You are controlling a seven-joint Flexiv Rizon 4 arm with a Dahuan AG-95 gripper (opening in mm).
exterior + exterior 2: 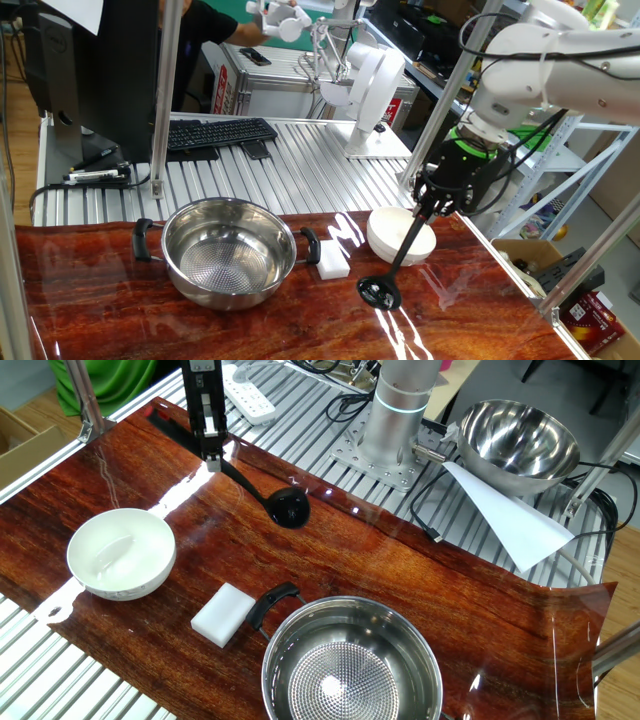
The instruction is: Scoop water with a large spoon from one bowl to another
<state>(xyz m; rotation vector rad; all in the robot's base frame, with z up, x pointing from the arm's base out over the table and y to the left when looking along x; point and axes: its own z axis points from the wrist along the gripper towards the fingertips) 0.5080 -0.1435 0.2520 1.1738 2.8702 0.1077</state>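
Steel bowl (pixel 232 250): shiny and wide, with two black side handles and a dotted bottom, it is sitting on the red-brown wooden table (pixel 400 575).
Arm: the white robot arm (pixel 545 55) is reaching in from the side and bending down over the table edge.
Pincer: the gripper (pixel 437 197) is pointing straight down, and its two fingers are pinching the top of the ladle handle.
Ladle (pixel 275 500): black, with a long thin handle. It is leaning at a slant, with the small round cup (pixel 380 292) hanging above the wood and the handle going up into the gripper.
Ladle spot: the cup is hanging out over the table, between the two bowls, not inside either one.
White bowl (pixel 121 553): small and round, it is sitting near the table edge, just beside the slanted handle.
White block (pixel 223 613): flat and square-cornered, it is lying between the white bowl and the steel bowl, right next to one black handle.
In the way: the block and the black handle are sitting between the ladle cup and the steel bowl.
Behind: a black keyboard (pixel 218 133) is lying on the ribbed metal bench, and a second steel bowl (pixel 519 435) is sitting beside the arm's round base.
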